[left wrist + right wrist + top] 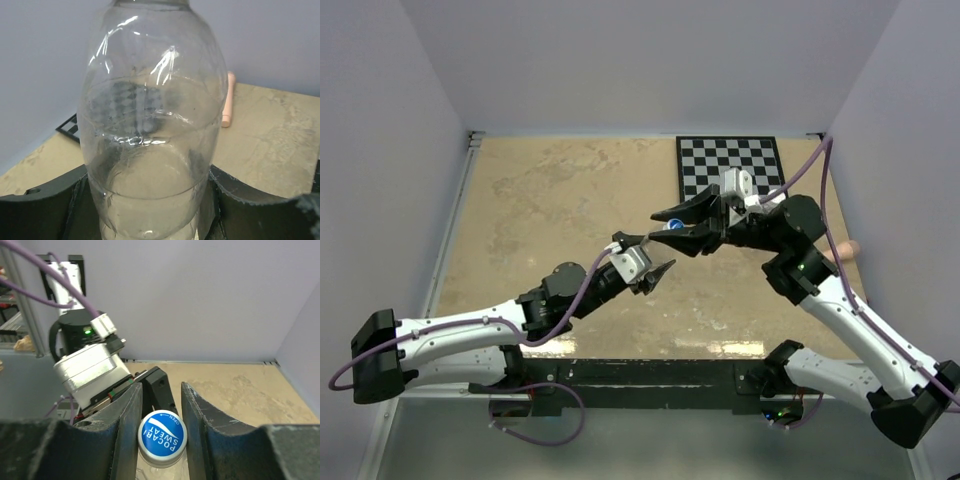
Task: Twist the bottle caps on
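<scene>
My left gripper [645, 258] is shut on the short plain clear bottle [150, 125], which fills the left wrist view and is held by its lower body above the table. A blue cap [161, 436] with white lettering sits on the bottle's neck. My right gripper [161, 392] is closed around this cap, with a finger against each side. In the top view the cap [672, 226] shows as a blue dot between the right gripper's [673, 228] fingers, at mid-table. The taller labelled bottle and the white cap are out of view.
A checkerboard [730, 165] lies at the back right of the tan table [550, 200]. A pinkish stick [845, 252] lies at the right edge, also seen in the left wrist view [227, 100]. Grey walls enclose the table.
</scene>
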You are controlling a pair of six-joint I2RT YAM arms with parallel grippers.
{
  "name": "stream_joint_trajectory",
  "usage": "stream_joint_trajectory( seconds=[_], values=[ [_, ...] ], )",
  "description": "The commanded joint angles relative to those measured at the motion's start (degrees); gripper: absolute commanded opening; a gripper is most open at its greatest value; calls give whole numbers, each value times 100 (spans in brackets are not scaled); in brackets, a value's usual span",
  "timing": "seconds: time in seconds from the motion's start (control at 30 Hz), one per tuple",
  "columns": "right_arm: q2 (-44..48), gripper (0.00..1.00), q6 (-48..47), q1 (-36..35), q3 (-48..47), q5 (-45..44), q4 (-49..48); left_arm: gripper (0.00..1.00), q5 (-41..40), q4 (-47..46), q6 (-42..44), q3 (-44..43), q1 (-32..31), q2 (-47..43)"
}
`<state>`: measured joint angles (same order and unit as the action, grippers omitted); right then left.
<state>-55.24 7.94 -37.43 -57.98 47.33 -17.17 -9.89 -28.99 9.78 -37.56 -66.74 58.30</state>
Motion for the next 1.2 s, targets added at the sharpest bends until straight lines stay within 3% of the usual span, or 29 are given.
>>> stream_joint_trajectory(
  seconds=[0.0,0.07,0.13,0.27,0.57,0.63,0.7,0.73,0.8,0.87,0.93,1.03,1.17],
  values=[
    [48,0,338,25,137,-952,-40,0,-1155,-634,297,-103,-146,102],
    [224,30,480,25,190,-1339,-164,0,-1095,-608,157,-41,-138,85],
    [268,51,471,25,138,-1489,-86,0,-1129,-564,60,20,-138,50],
    [93,58,383,25,67,-1385,56,0,-1155,-502,-29,47,-138,58],
    [-65,52,594,25,252,-1112,-191,0,-980,-361,-108,-67,-94,208],
    [-109,35,568,25,269,-973,-147,0,-971,-318,-152,-67,-50,208],
    [-127,6,481,25,234,-980,-16,0,-971,-309,-222,-50,-6,181],
    [-136,0,454,25,234,-1032,55,3,-971,-300,-257,-23,29,155],
    [-110,0,340,25,199,-1234,213,24,-971,-300,-327,38,117,103],
    [-109,0,156,25,120,-1611,546,53,-945,-221,-406,91,231,32],
    [-118,0,-90,34,15,-2111,932,67,-892,7,-555,82,380,-29],
    [-75,0,-354,25,-12,-3130,1286,81,-866,218,-731,161,591,-213],
    [31,0,-487,25,172,-4476,1357,87,-760,429,-925,398,934,-574]
  ],
)
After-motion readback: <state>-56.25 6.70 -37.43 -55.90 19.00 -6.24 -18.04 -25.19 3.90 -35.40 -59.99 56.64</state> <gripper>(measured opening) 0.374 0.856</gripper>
